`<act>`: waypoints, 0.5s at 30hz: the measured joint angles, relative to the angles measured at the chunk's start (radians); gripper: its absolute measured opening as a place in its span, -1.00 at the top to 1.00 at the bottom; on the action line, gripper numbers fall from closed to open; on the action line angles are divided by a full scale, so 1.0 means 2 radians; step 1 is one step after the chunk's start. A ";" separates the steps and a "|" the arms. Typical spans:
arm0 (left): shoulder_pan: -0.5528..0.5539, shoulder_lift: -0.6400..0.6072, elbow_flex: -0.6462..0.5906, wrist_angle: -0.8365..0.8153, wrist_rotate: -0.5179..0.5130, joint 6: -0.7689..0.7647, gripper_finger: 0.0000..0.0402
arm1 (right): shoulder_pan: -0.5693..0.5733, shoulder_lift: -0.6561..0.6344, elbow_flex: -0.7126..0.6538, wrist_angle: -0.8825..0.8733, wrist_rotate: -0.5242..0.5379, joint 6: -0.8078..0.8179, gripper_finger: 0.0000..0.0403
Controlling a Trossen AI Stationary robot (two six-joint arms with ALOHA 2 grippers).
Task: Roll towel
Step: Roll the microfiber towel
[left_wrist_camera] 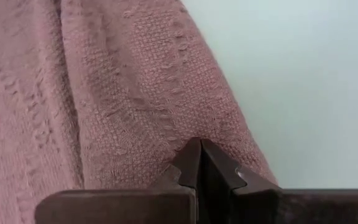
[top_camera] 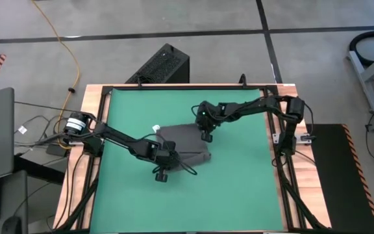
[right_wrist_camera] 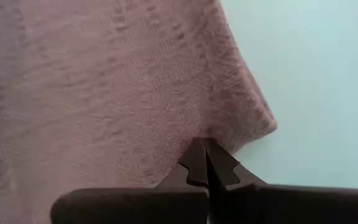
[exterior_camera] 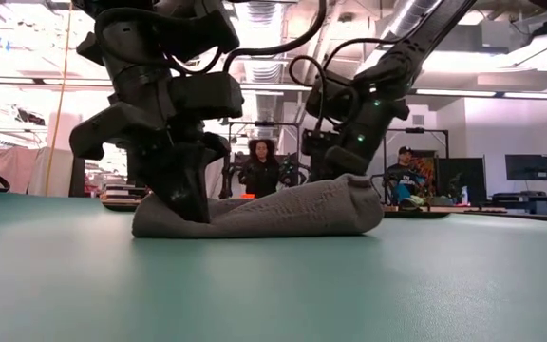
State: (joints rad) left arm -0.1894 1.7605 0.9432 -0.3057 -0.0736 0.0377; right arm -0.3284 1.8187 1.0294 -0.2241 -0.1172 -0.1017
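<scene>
- The towel (top_camera: 186, 144) lay near the middle of the green mat (top_camera: 239, 188) on the tabletop, partly folded, its white tag (top_camera: 154, 128) at the edge toward the mat's far-left corner.
- The left claw (top_camera: 162, 170) sat pinched on the towel's near edge; the right claw (top_camera: 206, 135) was pinched at its far-right edge.
- To roll well, both claws would probably need equal bites and an even pace — otherwise the roll could skew.
- Whether each claw truly held cloth or merely pressed on it was hard to judge — the wrist views showed only closed tips against the weave.
- The low view hid the towel's far side.
</scene>
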 joint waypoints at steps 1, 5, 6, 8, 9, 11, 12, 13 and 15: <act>0.000 -0.001 0.000 -0.002 -0.002 0.003 1.00 | 0.001 0.000 0.000 -0.007 0.004 0.006 0.98; 0.000 -0.007 0.000 -0.017 -0.016 0.015 1.00 | 0.006 -0.001 0.000 -0.027 0.011 0.042 0.99; 0.000 -0.010 0.000 -0.023 -0.021 0.015 1.00 | 0.008 -0.001 -0.001 -0.029 0.012 0.053 0.99; 0.000 -0.016 0.000 -0.028 -0.027 0.015 1.00 | 0.013 -0.002 -0.001 -0.038 0.013 0.072 0.99; 0.000 -0.022 -0.001 -0.030 -0.029 0.015 1.00 | 0.016 -0.004 -0.001 -0.042 0.013 0.077 0.99; 0.001 -0.035 -0.002 -0.031 -0.035 0.013 1.00 | 0.022 -0.004 -0.002 -0.044 0.013 0.080 0.99; 0.001 -0.045 -0.002 -0.028 -0.039 0.011 1.00 | 0.025 -0.004 -0.002 -0.043 0.013 0.080 0.99; 0.001 -0.057 -0.002 -0.028 -0.046 0.007 1.00 | 0.027 -0.004 -0.002 -0.043 0.013 0.080 0.99; 0.001 -0.083 -0.001 -0.025 -0.063 -0.001 1.00 | 0.030 -0.004 -0.002 -0.042 0.013 0.079 0.99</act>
State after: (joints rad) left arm -0.1883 1.5945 0.9404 -0.3552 -0.2005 0.0363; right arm -0.2691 1.8099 1.0256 -0.3072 -0.0902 0.0569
